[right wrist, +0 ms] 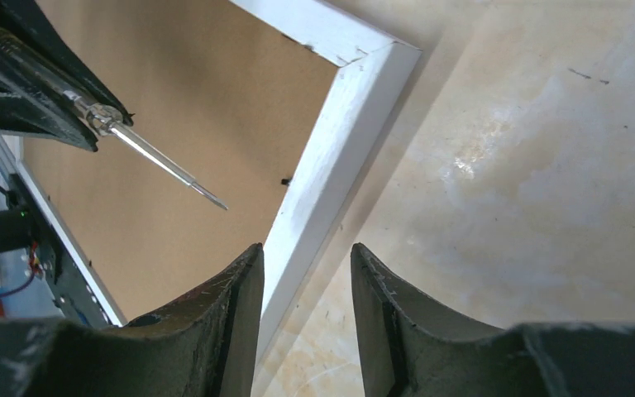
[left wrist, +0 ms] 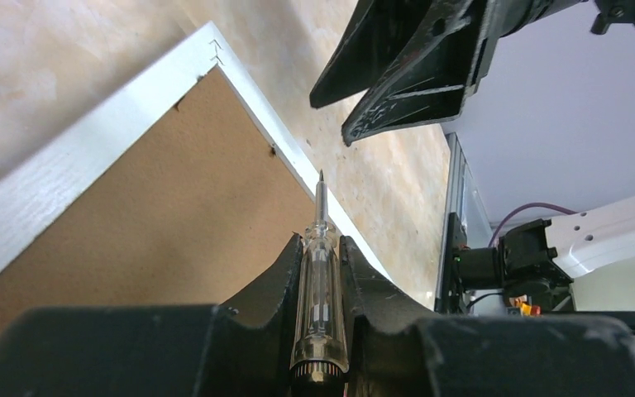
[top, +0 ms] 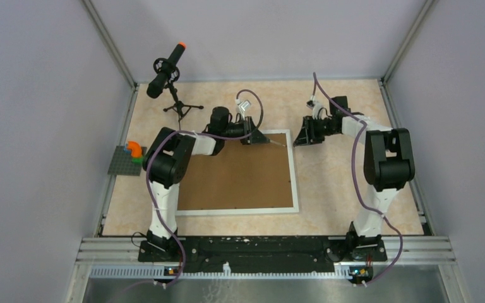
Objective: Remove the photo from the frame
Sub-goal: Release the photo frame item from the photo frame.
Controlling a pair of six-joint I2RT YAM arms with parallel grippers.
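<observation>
Lying face down on the table (top: 341,189), the frame (top: 295,183) is showing only its backing board (top: 240,177); the photo, unseen, is presumably sitting beneath. The left gripper (left wrist: 321,248) is pinching a screwdriver (left wrist: 321,289), its tip hovering near the far right corner. The right gripper (right wrist: 306,265), jaws spread and holding nothing, is hovering over the right rail. Board release is pending, calling for working the tip under the board's edge.
</observation>
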